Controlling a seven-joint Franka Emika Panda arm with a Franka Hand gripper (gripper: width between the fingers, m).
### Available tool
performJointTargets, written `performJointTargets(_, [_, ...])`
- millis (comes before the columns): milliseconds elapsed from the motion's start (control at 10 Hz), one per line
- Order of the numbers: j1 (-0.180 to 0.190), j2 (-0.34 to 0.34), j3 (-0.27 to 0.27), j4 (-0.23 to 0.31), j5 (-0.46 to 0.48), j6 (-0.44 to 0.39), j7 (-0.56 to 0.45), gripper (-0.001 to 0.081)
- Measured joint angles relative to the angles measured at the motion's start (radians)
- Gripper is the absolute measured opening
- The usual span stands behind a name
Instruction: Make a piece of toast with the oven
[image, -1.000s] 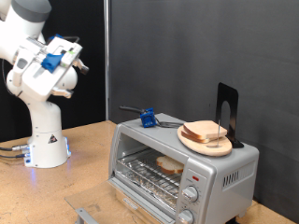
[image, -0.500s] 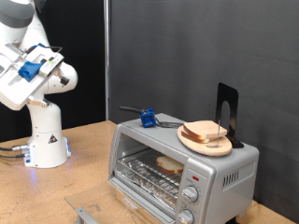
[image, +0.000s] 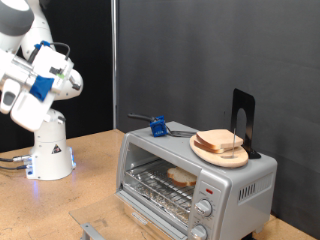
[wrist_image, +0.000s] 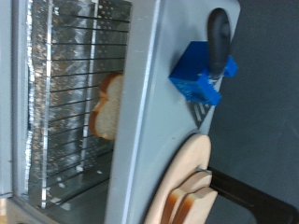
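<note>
Wrist view shows no fingertips at all, so I cannot tell whether the jaws are open or closed, and nothing is seen between them. In the exterior view the gripper (image: 70, 80) is only a white and blue hand, raised high and well apart from the oven (image: 195, 175), toward the exterior view's left. From such a height the hand camera looks at a slant on part of the oven, which is probably why the arm is held back there.

Inside the oven, the piece of toast (wrist_image: 108, 105) lies flat on the wire rack (wrist_image: 65, 93), near its middle; in the exterior view it appears as a pale slice behind the front opening. It seems to be already loaded, I judge.

On top of the oven rests a round wooden plate (image: 220, 152) with more bread slices (image: 218, 142) piled on it, a supply kept close. Beside the plate, also on the oven's top, a slotted spatula (wrist_image: 217, 56) with a black handle sits in a blue holder (wrist_image: 198, 75). Behind the plate stands a black upright stand (image: 243, 118). The oven stands on the wooden tabletop (image: 90, 180).
</note>
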Motion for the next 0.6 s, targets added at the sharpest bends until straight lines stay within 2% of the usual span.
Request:
performJointTargets(300, [-0.002, 0.093, -0.05, 0.074, -0.015, -0.085, -0.006, 0.0808])
performJointTargets(600, [-0.006, 0.157, -0.074, 0.092, -0.034, -0.054, -0.033, 0.0808])
